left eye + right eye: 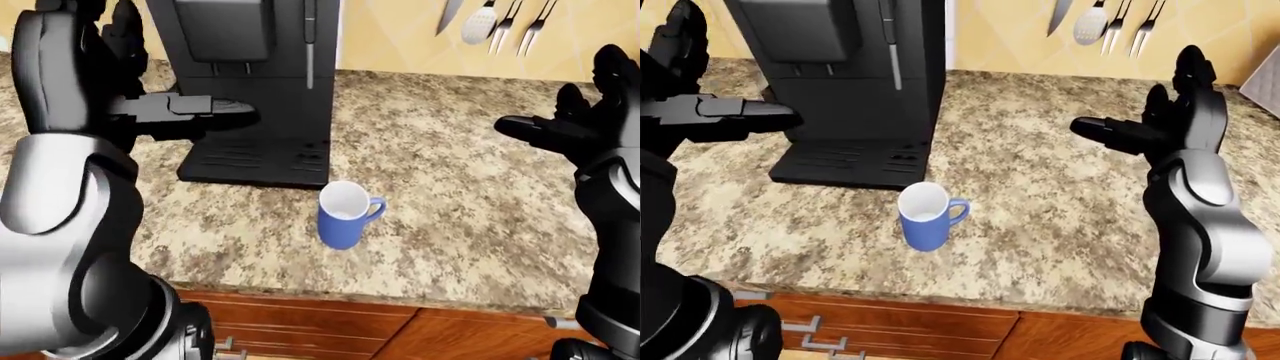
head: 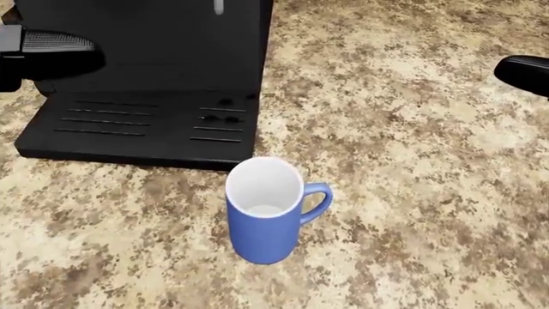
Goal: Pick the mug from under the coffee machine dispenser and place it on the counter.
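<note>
A blue mug (image 2: 266, 215) with a white inside stands upright on the granite counter (image 2: 429, 193), just below the black coffee machine's drip tray (image 2: 137, 129) in the head view, handle to the right. The coffee machine (image 1: 250, 82) stands at the upper left. My left hand (image 1: 185, 112) is open, held level in front of the machine, apart from the mug. My right hand (image 1: 1145, 127) is open and raised at the right, well away from the mug. Neither hand holds anything.
A knife, a spatula and forks (image 1: 495, 22) hang on the yellow wall at the upper right. The counter's near edge (image 1: 380, 296) runs above brown wooden cabinets (image 1: 330, 330) with drawer handles.
</note>
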You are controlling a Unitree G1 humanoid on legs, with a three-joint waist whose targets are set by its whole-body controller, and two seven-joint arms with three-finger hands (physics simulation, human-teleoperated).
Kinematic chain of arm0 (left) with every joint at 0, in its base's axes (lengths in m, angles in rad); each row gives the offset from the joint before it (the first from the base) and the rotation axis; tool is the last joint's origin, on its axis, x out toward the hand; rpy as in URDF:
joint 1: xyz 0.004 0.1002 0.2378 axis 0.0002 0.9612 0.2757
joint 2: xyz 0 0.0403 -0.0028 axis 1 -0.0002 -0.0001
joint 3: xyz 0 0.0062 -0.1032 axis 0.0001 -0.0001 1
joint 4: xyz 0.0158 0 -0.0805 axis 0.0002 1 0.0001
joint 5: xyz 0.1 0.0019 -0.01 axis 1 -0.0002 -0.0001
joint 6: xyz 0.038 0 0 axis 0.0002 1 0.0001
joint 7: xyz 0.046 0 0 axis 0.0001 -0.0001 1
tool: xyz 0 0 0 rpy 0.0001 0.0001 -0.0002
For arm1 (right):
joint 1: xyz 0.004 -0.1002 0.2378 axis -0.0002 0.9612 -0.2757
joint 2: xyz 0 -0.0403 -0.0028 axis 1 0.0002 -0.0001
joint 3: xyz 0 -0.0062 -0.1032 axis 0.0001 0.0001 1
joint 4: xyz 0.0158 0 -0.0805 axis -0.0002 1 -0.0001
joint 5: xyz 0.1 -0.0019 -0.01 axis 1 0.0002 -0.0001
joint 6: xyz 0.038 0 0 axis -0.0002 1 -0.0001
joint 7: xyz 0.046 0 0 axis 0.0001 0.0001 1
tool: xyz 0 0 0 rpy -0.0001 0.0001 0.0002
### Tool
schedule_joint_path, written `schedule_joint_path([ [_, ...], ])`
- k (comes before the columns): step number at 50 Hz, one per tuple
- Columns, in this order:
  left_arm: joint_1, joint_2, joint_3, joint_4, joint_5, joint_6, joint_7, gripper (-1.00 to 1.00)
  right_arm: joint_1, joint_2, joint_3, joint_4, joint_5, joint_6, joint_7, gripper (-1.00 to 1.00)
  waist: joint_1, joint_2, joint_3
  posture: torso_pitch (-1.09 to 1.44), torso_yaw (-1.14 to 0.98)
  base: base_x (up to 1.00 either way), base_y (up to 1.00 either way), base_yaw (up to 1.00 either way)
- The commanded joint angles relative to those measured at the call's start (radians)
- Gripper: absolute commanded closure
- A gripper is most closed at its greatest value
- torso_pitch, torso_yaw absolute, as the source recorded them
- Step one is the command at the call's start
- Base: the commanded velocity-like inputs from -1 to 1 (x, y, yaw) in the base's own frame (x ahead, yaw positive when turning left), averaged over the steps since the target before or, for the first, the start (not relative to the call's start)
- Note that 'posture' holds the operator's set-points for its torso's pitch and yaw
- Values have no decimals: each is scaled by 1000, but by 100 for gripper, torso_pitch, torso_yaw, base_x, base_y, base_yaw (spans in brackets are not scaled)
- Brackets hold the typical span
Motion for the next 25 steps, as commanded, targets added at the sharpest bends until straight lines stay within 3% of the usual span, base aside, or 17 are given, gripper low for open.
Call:
schedule_joint_path([
  [1,-35,43,9,9,-68,-53,33,-100,-28,-20,-14,-30,-3,-31,1,-100,0,-2,-25,0,0,0,0,0],
  [5,-73,151,59,108,-150,-117,79,-100,-30,-22,-15,-28,-3,-31,2,-100,-1,3,-22,0,0,0,0,0],
  [14,-117,355,99,271,-297,-241,167,-100,-34,-25,-14,-23,-5,-33,5,-100,-7,14,-17,0,0,0,0,0],
  [25,-123,502,106,396,-368,-358,213,-100,-37,-31,-16,-22,-3,-31,4,-100,-10,25,-13,0,0,0,0,0],
])
